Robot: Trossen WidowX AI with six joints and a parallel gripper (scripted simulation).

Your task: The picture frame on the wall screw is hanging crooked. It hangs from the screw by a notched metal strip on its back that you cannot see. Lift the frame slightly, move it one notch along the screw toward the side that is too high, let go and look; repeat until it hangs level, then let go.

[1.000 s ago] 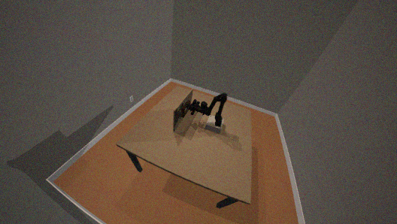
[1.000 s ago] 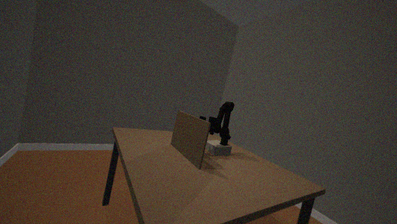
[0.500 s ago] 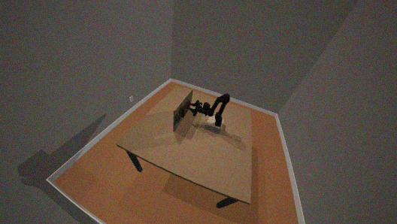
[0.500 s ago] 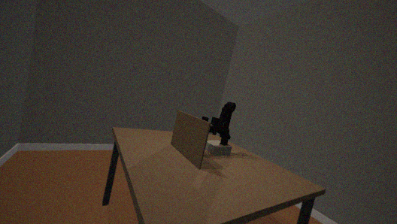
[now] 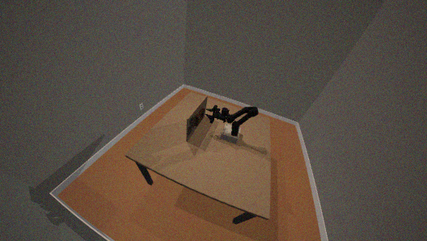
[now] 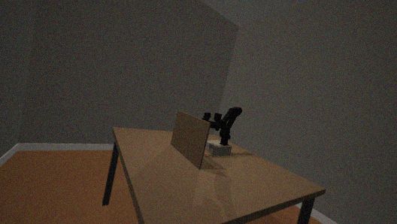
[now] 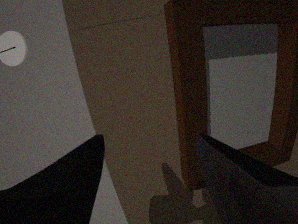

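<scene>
The brown picture frame (image 7: 191,100) (image 5: 196,118) is in front of the upright wooden panel (image 7: 132,90) (image 5: 190,133) (image 6: 189,139). In the wrist view its left bar leans, with its lower end farther right; the frame's right part is cut off by the view. The screw and the notched strip are hidden. My gripper (image 7: 150,141) (image 5: 208,113) is open, with no part of the frame held between its fingers. Bare panel shows between the fingertips. The right finger overlaps the frame's lower left part in the view; I cannot tell whether they touch.
The panel stands on the wooden table (image 5: 226,174) (image 6: 169,195), with the arm's grey base block (image 5: 230,138) (image 6: 219,149) behind it in the exterior view. A pale round disc (image 7: 12,48) shows beyond the panel's left edge in the wrist view.
</scene>
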